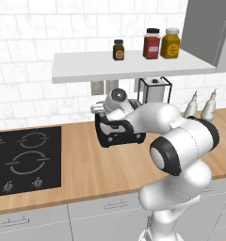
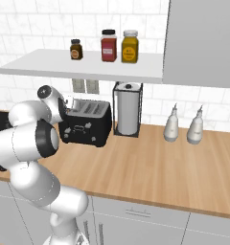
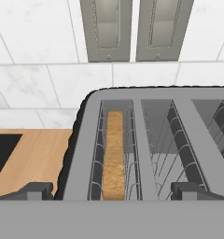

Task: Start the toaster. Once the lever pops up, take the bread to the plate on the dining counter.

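The end effector [image 3: 112, 190], its 2 tips spread wide and holding nothing, hangs just above the toaster [image 3: 146, 149] on the table [image 3: 37, 156], where the bread [image 3: 114, 154] stands on edge in the leftmost slot, probably light, stiff and crumbly, best pinched gently across its flat faces near the top edge.

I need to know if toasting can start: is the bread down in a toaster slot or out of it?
In. The hand view shows the bread standing on edge in the leftmost slot of the toaster.
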